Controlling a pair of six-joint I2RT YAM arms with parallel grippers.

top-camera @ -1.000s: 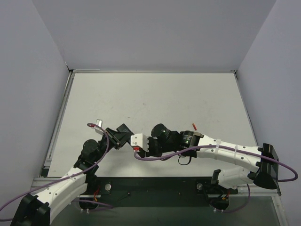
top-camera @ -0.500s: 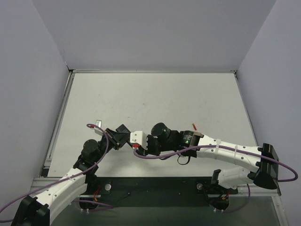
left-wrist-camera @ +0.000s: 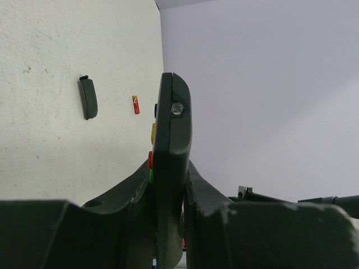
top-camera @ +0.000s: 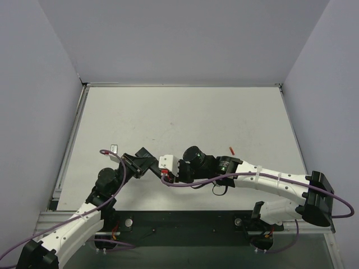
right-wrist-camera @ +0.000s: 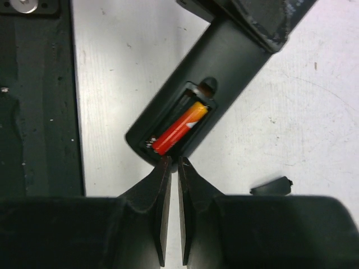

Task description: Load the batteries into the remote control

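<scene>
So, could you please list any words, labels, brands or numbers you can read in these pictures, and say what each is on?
No text can be read anywhere.
The battery in the remote control: red and orange wrap, print too blurred.
The loose battery on the table: too small to read.
The coloured buttons: edge-on, no legends show.
The black cover: no marking shows.

left gripper (left-wrist-camera: pixel 168 188): jaws clamped on remote control (left-wrist-camera: pixel 173 129) | right gripper (right-wrist-camera: pixel 173 168): jaws nearly closed, empty | arms angled inward
</scene>
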